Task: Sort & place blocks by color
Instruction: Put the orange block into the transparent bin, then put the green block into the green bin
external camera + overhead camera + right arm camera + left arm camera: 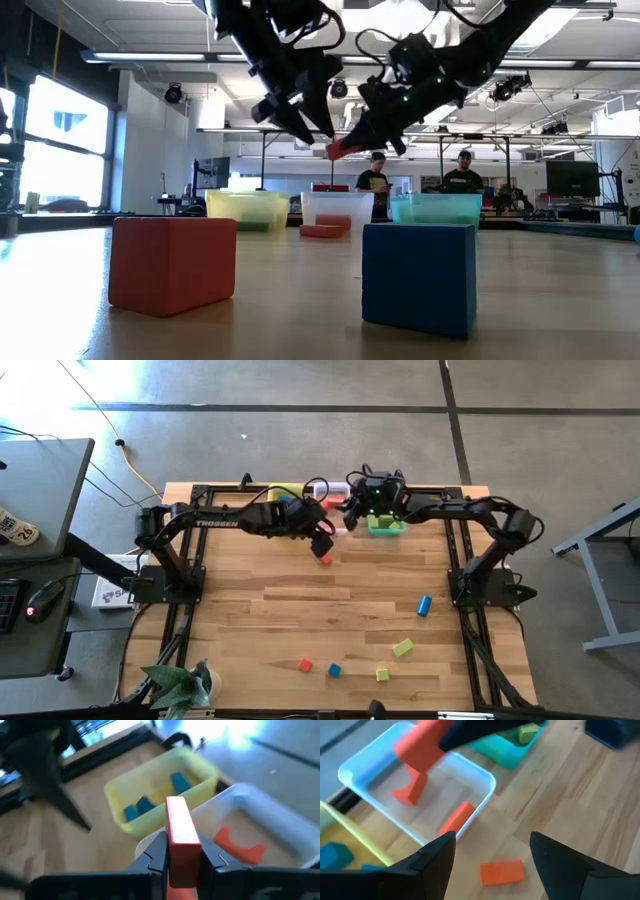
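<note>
The right gripper (182, 857) hangs above the clear tray (280, 827) at the far edge of the wooden surface (330, 610), its fingers (155, 852) clamped on a red-orange bar block (181, 837) standing upright between them. Inside the clear tray lie a red-orange arch (410, 790) and a red-orange bar (456, 819). The left gripper (492, 857) hovers just left of the right one, fingers (437, 857) spread wide and holding nothing, over a red-orange block (502, 872) lying on the surface just near of the clear tray. Left of the clear tray stands the yellow tray (150, 785) with blue blocks (137, 809) in it; right of it is the teal tray (502, 752), holding a yellow-green block (527, 732). Toward the near edge, well apart from the trays, are scattered a blue cylinder (424, 605), two yellow-green blocks (402, 648), a blue cube (334, 670) and a red-orange cube (305, 664).
</note>
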